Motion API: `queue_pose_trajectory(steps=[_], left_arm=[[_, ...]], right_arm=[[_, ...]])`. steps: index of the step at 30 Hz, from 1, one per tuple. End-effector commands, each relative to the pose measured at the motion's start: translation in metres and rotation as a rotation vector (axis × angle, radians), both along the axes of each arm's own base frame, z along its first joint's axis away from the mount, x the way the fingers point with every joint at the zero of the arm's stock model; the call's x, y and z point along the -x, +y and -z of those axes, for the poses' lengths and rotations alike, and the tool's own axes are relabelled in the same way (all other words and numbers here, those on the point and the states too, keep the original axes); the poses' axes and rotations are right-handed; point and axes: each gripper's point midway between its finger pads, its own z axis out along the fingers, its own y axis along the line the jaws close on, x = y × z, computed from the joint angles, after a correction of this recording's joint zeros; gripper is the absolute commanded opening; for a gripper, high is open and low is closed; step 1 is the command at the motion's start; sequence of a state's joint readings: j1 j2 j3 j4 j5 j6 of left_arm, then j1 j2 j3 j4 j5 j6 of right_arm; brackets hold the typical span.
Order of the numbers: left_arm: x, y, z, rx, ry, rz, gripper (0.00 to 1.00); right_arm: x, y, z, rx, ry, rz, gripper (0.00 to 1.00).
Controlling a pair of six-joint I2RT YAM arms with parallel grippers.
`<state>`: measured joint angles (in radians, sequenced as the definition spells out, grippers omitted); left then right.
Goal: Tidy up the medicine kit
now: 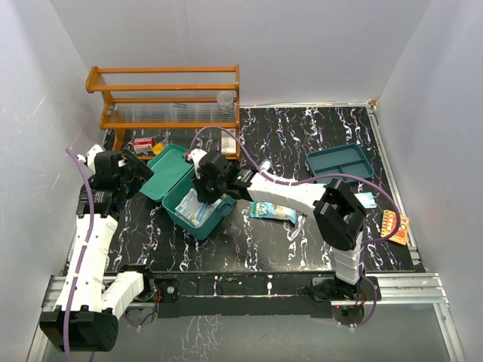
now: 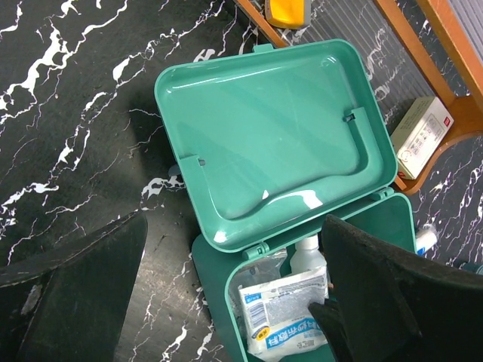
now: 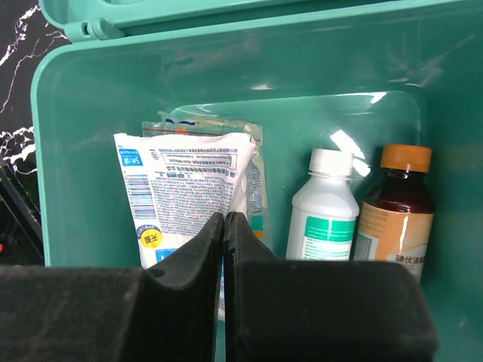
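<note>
Black marble table (image 1: pixel 302 136), walled in white, carries one wooden rack (image 1: pixel 170 98), one open medicine kit (image 1: pixel 172 172) left of centre, one teal tray (image 1: pixel 339 162). Two bottles (image 3: pixel 324 215) stand in the kit beside a white pouch (image 3: pixel 185 188). Left fingers (image 2: pixel 68 294) gape wide; right fingers (image 3: pixel 189 279) are pressed together on the pouch.

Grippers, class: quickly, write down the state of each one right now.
Left gripper: open, holding nothing.
Right gripper: closed, the white pouch between its fingers, over the open medicine kit.
</note>
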<state>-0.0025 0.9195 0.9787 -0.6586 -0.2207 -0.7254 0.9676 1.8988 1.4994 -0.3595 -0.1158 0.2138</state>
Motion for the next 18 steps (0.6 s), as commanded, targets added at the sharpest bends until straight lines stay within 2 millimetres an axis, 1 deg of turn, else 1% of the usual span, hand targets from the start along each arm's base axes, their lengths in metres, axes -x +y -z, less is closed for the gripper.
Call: queue_pose_trajectory(steps=[1, 5, 6, 8, 9, 10, 11, 12, 14, 18], left_arm=[[0.003, -0.001, -0.002, -0.013, -0.017, 0.020, 0.99], [0.000, -0.001, -0.004, -0.015, -0.032, 0.026, 0.99], [0.000, -0.001, -0.004, -0.016, -0.033, 0.028, 0.99], [0.000, 0.000, -0.006, -0.021, -0.039, 0.027, 0.99], [0.000, 0.000, -0.007, -0.024, -0.043, 0.027, 0.99], [0.000, 0.001, -0.008, -0.027, -0.046, 0.027, 0.99], [0.000, 0.001, -0.009, -0.030, -0.048, 0.024, 0.99], [0.000, 0.002, -0.009, -0.032, -0.048, 0.023, 0.99], [0.000, 0.002, -0.009, -0.032, -0.049, 0.023, 0.99], [0.000, 0.001, -0.009, -0.030, -0.049, 0.022, 0.99]], right_arm=[[0.000, 0.020, -0.014, -0.053, 0.016, 0.010, 0.00], [-0.003, 0.019, -0.001, -0.004, 0.017, 0.044, 0.00], [-0.003, 0.018, 0.001, 0.010, 0.015, 0.042, 0.04], [-0.004, 0.016, 0.000, 0.027, -0.003, 0.030, 0.17], [-0.006, 0.015, -0.003, 0.033, -0.023, 0.034, 0.25], [-0.010, 0.014, -0.011, 0.031, -0.045, 0.044, 0.32], [-0.014, 0.013, -0.016, 0.033, -0.063, 0.054, 0.38], [-0.017, 0.012, -0.021, 0.036, -0.078, 0.061, 0.42], [-0.021, 0.012, -0.030, 0.042, -0.094, 0.073, 0.45], [-0.027, 0.012, -0.035, 0.070, -0.106, 0.104, 0.43]])
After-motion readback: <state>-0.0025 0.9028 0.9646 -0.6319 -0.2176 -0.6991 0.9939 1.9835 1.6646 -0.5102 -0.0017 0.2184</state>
